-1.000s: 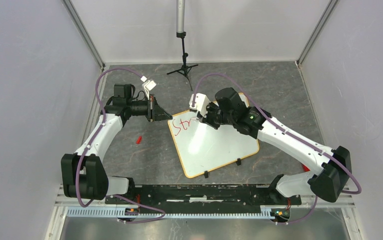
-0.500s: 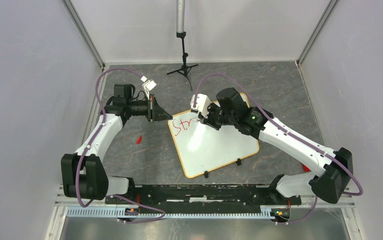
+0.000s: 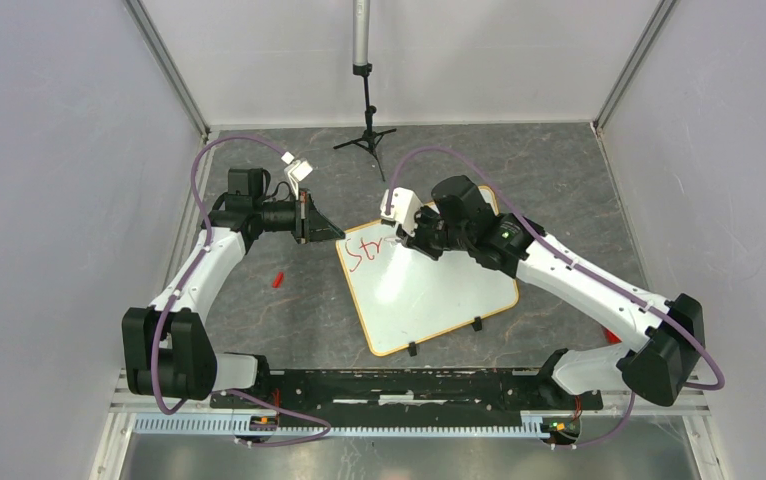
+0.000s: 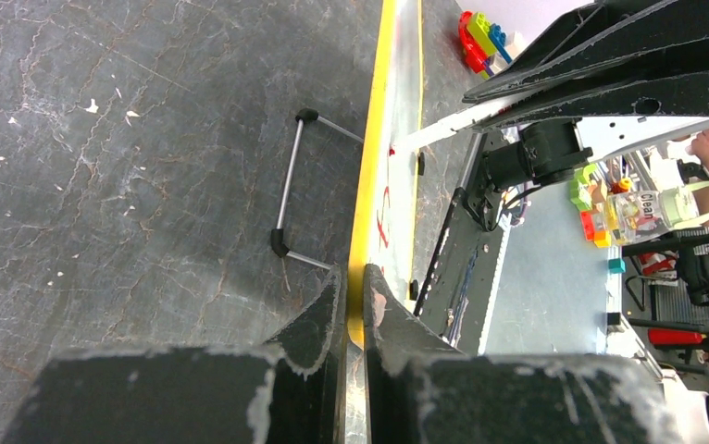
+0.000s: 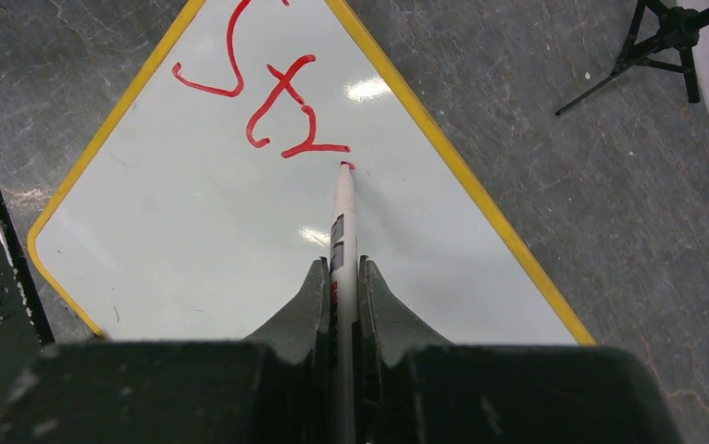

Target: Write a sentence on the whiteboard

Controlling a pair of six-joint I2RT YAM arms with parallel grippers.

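**Sentence** (image 5: 281, 92): red marker script at the far-left corner of the board. Three letters are legible, "Str". Judged barely begun, with the first word unfinished and the rest of the surface unwritten.

**Whiteboard** (image 5: 240, 240): yellow-orange frame, propped up at a slant on the worktop (image 3: 289, 320) between the two arms.

**Marker** (image 5: 342, 208): white barrel, with its red tip touching the board just past the "r".

**Right hand** (image 5: 339, 268): fingers narrowed onto the marker barrel, gripping it.

**Left hand** (image 4: 353, 277): fingers drawn close on either side of the board's frame edge at the far-left corner, apparently pinching it to steady the board.

**Red cap** (image 3: 278, 279): small piece, probably the marker's, lying loose on the worktop left of the board.

**Tripod** (image 3: 365, 135): black, standing at the far edge.
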